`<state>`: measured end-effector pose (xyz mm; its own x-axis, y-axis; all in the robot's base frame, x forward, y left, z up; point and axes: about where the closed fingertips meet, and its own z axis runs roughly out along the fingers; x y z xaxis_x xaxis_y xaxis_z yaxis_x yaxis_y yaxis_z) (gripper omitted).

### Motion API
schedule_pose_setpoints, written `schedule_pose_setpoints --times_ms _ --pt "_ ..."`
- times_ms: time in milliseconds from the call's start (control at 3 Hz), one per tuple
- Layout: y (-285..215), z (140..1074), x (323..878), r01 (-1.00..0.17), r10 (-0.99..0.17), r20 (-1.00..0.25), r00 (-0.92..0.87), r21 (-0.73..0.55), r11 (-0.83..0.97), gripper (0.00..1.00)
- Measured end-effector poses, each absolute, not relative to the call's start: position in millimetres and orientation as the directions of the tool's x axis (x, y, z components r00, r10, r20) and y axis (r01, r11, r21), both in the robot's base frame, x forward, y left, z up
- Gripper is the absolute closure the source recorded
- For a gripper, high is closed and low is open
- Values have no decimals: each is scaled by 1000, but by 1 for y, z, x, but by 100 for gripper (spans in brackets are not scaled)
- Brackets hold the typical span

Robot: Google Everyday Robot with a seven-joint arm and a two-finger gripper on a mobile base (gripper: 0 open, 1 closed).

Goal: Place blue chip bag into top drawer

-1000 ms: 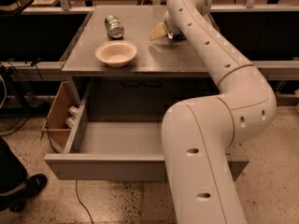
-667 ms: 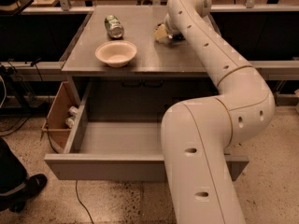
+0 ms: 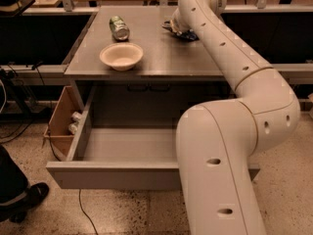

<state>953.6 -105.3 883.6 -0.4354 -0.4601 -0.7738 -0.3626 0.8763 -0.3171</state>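
Note:
The blue chip bag (image 3: 188, 35) lies crumpled on the far right part of the grey table (image 3: 161, 58); only its dark blue edge shows beside the arm. My gripper (image 3: 174, 27) is at the bag, at the arm's far end, mostly hidden behind the white wrist. The top drawer (image 3: 112, 174) stands pulled out below the table, and what shows of its inside is bare grey. My arm's large lower links cover the drawer's right part.
A white bowl (image 3: 121, 56) sits on the table's front left. A green-and-silver can (image 3: 119, 27) lies behind it. A brown cardboard box (image 3: 59, 119) holding small items stands left of the drawer. A person's shoe (image 3: 24, 199) and cables lie on the floor at left.
The arm's far end has stayed at about the same height, and my gripper's fingers are now closing on the bag. The bowl, can and drawer have not moved.

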Motion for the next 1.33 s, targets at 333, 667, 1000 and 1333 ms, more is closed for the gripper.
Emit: schedule_pose_setpoints --times_ms 333,667,1000,1333 --pt "-93 903 935 -408 -494 -787 -370 -340 847 94" --pt "-91 925 899 -431 -506 -798 -329 -350 832 100" --pt "-92 945 846 -457 -497 -810 -312 -330 826 100" --pt "-95 957 782 -490 -480 -821 -309 -296 820 100"
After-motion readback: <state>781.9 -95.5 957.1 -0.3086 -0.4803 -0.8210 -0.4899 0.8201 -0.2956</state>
